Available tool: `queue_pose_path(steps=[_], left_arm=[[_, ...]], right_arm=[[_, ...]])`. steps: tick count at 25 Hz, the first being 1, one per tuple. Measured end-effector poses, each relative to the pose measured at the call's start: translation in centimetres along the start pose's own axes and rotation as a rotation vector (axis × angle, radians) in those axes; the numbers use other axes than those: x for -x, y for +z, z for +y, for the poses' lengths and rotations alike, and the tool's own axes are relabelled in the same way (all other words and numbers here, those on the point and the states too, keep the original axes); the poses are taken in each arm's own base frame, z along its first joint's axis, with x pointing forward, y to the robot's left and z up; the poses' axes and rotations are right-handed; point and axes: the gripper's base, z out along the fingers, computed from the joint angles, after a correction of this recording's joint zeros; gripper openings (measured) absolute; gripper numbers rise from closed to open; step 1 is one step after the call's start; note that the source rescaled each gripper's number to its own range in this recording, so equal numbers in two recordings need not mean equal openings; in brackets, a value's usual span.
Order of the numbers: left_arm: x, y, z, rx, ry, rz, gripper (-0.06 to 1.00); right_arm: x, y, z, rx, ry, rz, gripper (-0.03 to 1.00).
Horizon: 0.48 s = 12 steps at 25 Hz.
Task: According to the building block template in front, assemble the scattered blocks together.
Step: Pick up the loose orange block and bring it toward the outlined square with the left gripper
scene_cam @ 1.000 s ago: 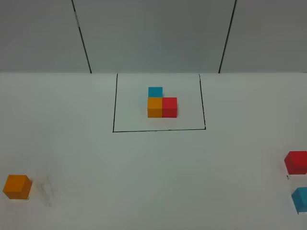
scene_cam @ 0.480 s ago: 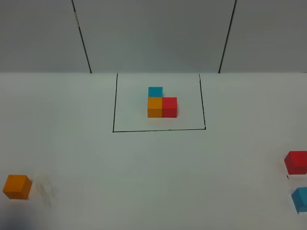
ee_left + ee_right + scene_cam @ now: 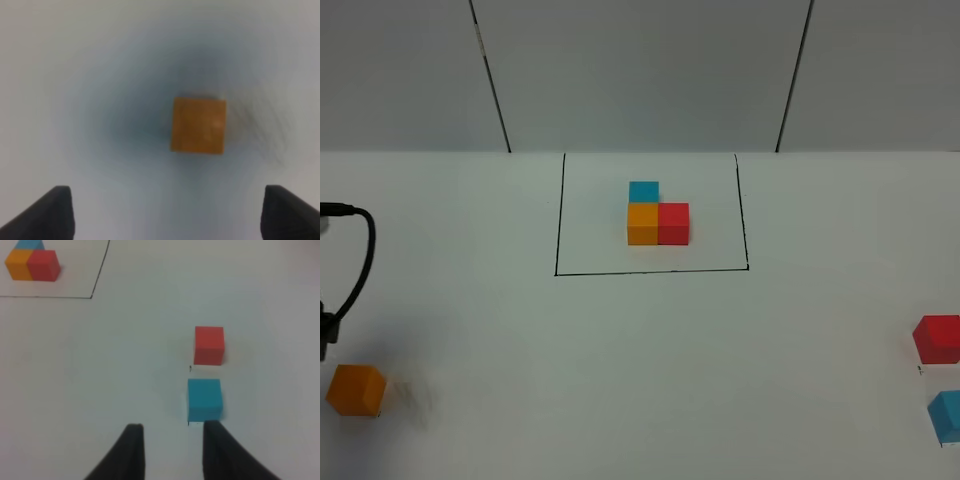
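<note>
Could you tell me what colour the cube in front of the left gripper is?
Orange; the cube shows best in the left wrist view.

Orange cube [image 3: 356, 389] stands alone, bare table [image 3: 620, 380] all round; only a black cable [image 3: 365, 255] loops nr it, not touching. Red cube [image 3: 937, 339] & blue cube [image 3: 948, 416] sit close, narrow gap btwn. Wide open lane across the middle; framed trio [image 3: 657, 222] well back.
</note>
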Motion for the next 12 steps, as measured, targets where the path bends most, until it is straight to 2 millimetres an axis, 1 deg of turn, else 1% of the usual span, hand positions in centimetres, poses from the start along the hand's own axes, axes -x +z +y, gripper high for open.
queue_pose_path(steps=[3, 6, 9, 12], left_arm=[[0.7, 2.4, -0.4, -0.014, 0.002, 0.040, 0.70], [1.2, 4.1, -0.9, -0.042, -0.016, 0.064, 0.70], [1.5, 5.4, -1.1, -0.052, -0.021, 0.068, 0.70], [1.7, 6.4, -1.3, -0.053, -0.017, 0.078, 0.64]], right_arm=[[0.0, 0.0, 0.0, 0.000, 0.000, 0.000, 0.00], [0.0, 0.0, 0.0, 0.000, 0.000, 0.000, 0.00], [0.0, 0.0, 0.0, 0.000, 0.000, 0.000, 0.00], [0.0, 0.0, 0.0, 0.000, 0.000, 0.000, 0.00]])
